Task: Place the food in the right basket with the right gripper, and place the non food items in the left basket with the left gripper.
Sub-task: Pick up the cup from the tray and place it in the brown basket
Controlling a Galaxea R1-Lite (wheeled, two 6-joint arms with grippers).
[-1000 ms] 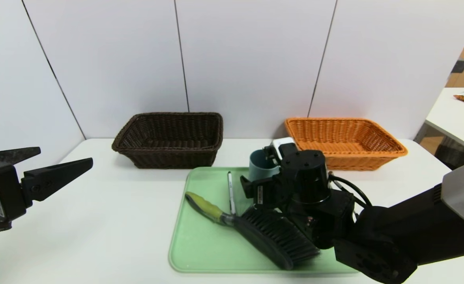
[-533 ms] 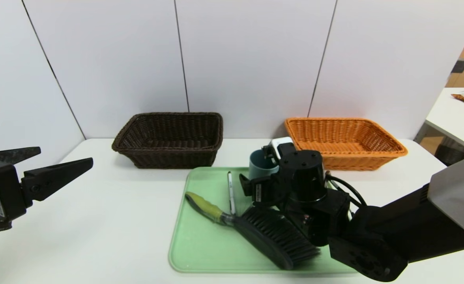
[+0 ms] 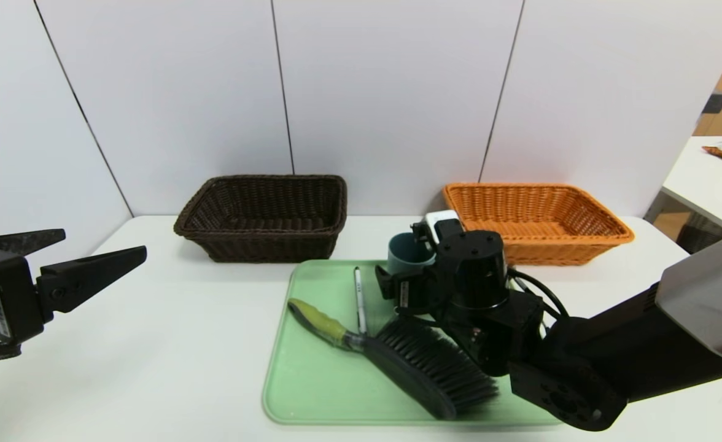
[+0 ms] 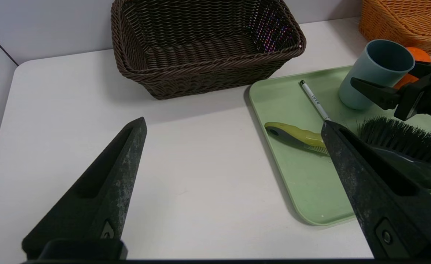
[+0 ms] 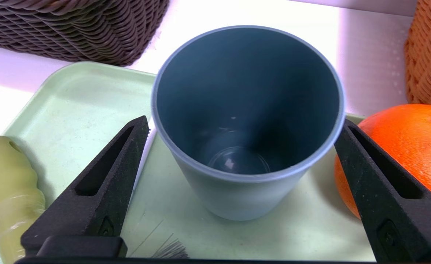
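Starting at the right gripper (image 5: 243,146), we see its two black fingers (image 5: 102,194) spread wide, one on each side of the upright blue-grey cup (image 5: 246,121); whether either finger touches the cup wall we cannot tell. The cup is empty and stands at the far edge of the pale green tray (image 3: 318,387). Just to the cup's right, on the same tray, lies an orange (image 5: 402,146), close against the right-hand finger and near the cup. In the head view the right arm reaches in from the near right, and its wrist hides the orange and part of the cup (image 3: 405,253).

On the tray's left half lies a white pen (image 3: 358,298), pointing near to far, and beside it a hand brush (image 3: 398,356) with a yellow-green handle aimed left and black bristles toward the near right, next to the right arm's wrist.

The left gripper (image 3: 100,252) hangs above the table's (image 3: 170,344) left side, well apart from the tray, with its fingers (image 4: 105,190) held apart and nothing between them.

Beyond the tray, against the wall, stand the dark brown wicker basket (image 3: 263,215) on the left and the orange wicker basket (image 3: 536,218) on the right; we see nothing inside either.
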